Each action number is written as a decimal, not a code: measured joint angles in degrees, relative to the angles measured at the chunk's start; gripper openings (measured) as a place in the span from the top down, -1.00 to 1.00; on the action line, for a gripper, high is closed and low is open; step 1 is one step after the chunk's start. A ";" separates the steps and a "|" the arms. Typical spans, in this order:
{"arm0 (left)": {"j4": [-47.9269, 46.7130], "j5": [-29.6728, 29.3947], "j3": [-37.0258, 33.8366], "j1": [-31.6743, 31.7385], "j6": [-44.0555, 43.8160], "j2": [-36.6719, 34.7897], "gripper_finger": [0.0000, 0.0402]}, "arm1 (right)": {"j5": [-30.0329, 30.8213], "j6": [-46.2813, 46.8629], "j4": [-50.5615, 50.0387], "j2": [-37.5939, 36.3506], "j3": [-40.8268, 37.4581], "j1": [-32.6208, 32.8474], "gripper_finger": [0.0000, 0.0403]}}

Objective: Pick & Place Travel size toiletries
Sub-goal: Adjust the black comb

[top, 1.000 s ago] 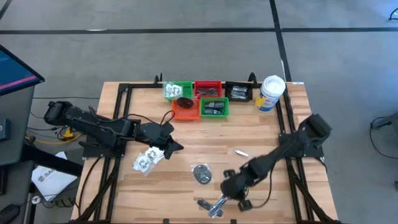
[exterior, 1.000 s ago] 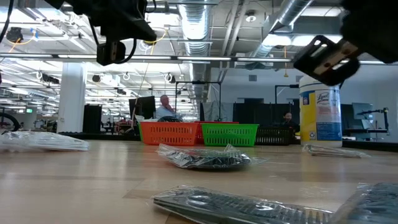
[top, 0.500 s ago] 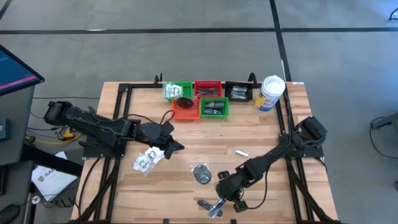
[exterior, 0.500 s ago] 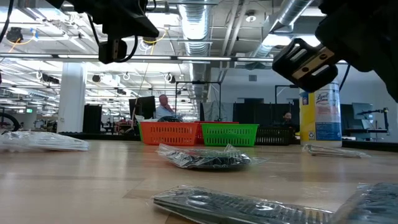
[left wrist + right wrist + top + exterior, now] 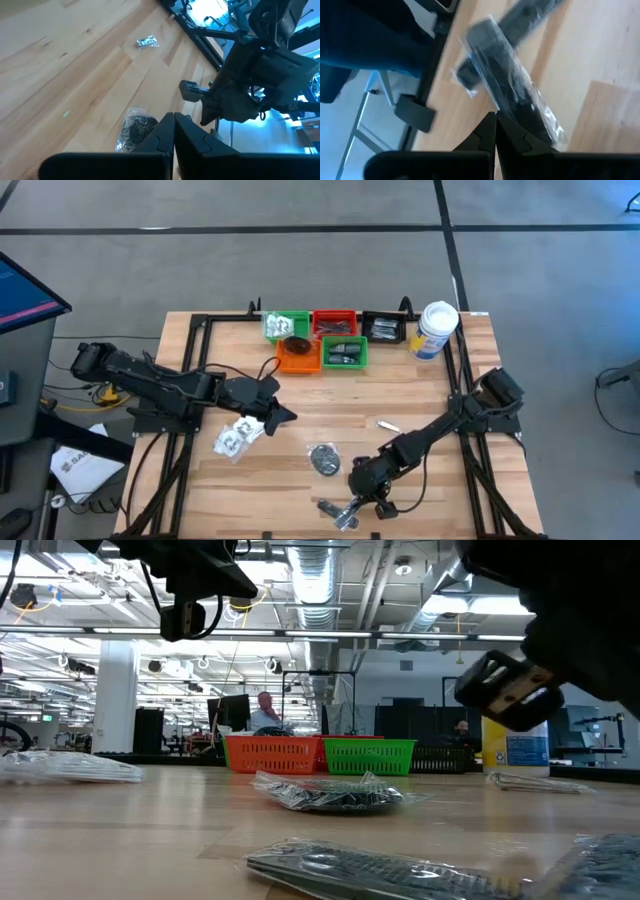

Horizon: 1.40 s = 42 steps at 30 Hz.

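The right gripper [image 5: 368,498] is low over the front of the table [image 5: 420,395], w/ its tips squeezed tight & nothing held. In the right wrist view its two dark fingers [image 5: 492,131] press together just above a long dark packet [image 5: 512,80] in clear plastic. Can't tell if they touch it. In the high view that packet [image 5: 345,512] lies at the front edge, right by the gripper, next to another slim one [image 5: 327,506].

The left gripper [image 5: 283,416] sits on the left side of the table, tips also clenched, holding nothing. Its fingers [image 5: 174,131] meet in the left wrist view.

Other toiletries are spread around. A clear packet w/ white bits [image 5: 235,436] is just beside the left gripper. A round dark piece in plastic [image 5: 324,459] lies mid table, btwn the two arms. It shows in the low view too [image 5: 328,794]. A small silver sachet [image 5: 387,424] lies alone, further to the right.

At the back are small trays: green [image 5: 297,321], red [image 5: 334,316], black [image 5: 384,317], orange [image 5: 299,361] & one more green [image 5: 345,363]. Some have packets inside. A dark oval [image 5: 297,344] rests in the orange one. A tall white can [image 5: 435,330] stands by the black tray.

A person [image 5: 266,714] sits far off in the room.
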 joint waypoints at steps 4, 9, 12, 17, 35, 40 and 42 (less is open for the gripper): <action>0.00 -0.17 0.00 0.00 0.04 0.00 1.00 | -0.05 -0.21 0.08 -0.19 0.11 -0.09 1.00; 0.02 -0.17 0.00 0.00 0.11 0.00 1.00 | -0.61 0.13 0.46 1.00 0.16 -0.70 1.00; 0.04 -0.23 0.00 0.00 0.13 0.00 1.00 | -2.19 1.05 2.24 2.67 0.02 -0.88 1.00; 0.02 -0.25 0.00 0.00 0.11 0.00 1.00 | -2.72 0.88 2.84 2.78 0.08 -1.18 1.00; 0.61 -1.02 0.00 0.00 0.11 0.00 1.00 | -7.27 6.53 1.30 2.73 -3.01 -3.65 1.00; 0.92 -1.43 0.00 0.00 0.13 0.00 1.00 | -6.90 7.31 -2.50 1.45 -3.00 -4.39 1.00; 0.95 -1.44 0.00 0.00 0.13 0.00 1.00 | -6.09 7.20 -4.62 0.81 -3.02 -4.72 1.00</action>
